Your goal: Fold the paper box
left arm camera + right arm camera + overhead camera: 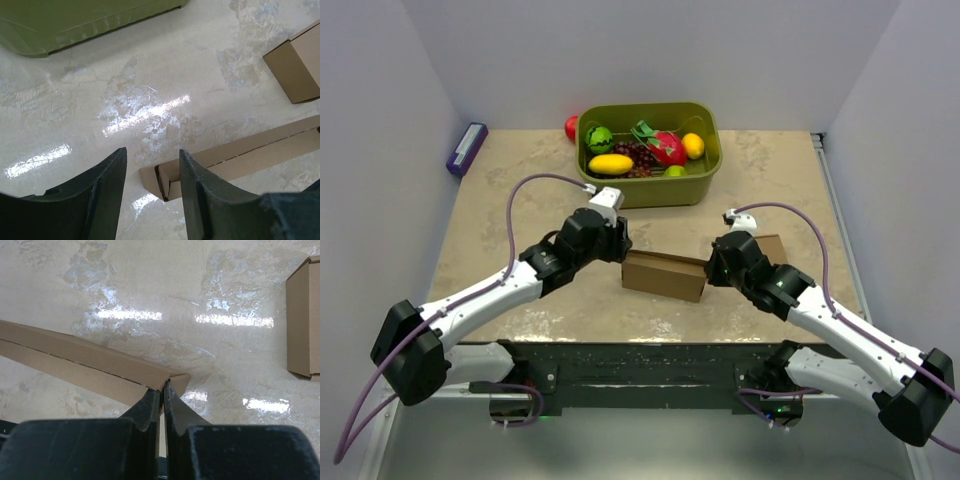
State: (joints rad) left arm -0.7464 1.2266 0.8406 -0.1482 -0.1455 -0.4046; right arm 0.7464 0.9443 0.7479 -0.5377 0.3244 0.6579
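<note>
The paper box [665,275] is lying mid-table between the 2 arms, looking light, thin and easily bent, so its creased end edges are probably offering the firmest hold. The right gripper [162,390] is pinching 1 end corner, while the left gripper [152,155] is hovering spread at the other end.

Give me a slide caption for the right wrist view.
Right hand pinches the corner of the paper box on the marbled table; a smaller box lies apart.

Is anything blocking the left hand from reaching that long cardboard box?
Nothing visible does. The left hand hangs open at the end of the paper box; the small cube lies off to one side.
</note>
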